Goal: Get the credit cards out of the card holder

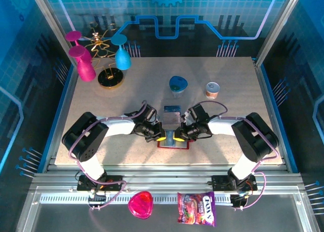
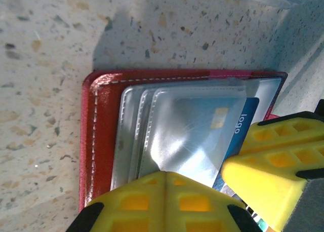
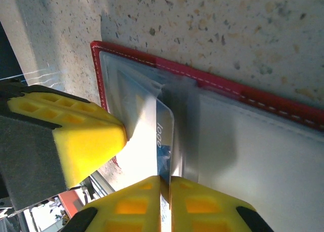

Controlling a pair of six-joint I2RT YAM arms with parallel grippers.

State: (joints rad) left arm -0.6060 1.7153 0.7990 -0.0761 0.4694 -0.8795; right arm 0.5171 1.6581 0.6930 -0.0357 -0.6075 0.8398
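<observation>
Red stitched card holder point(image 2: 104, 120) lies open and flat on the worktop point(image 1: 228, 70), near middle, between your two arms. Its clear plastic sleeves face up. A blue card point(image 2: 242, 128) with a gold chip and the word "logo" sticks partway out of the stack, toward the right arm.

Left fingers point(image 2: 163, 191): closed, yellow pads together, tips down over the sleeve side of the holder. Nothing shows between them. I read this as a hold-down that pins the holder to the worktop, though I can't confirm how hard they press.

Right fingers point(image 3: 171, 189): pads drawn together on the free edge of the blue card, with a thin sliver of card showing between them. That is a pinch on the card, with a shallow bite at the edge.

Two loose cards lie flat on the worktop just beyond the holder, apart from it. Judged from that, two cards are out and the blue one is being extracted. More may sit in the sleeves, but glare hides how many.

Next move for you: draw the right wrist back along the card's length, flat and in line with the sleeve mouth, so the card slides instead of bowing. Leave the left arm planted so the holder doesn't drag along. Watch the pinch: the card is thin and slick and the bite is small, so it could slip. Once it clears the sleeve, set it down beside the loose cards.
</observation>
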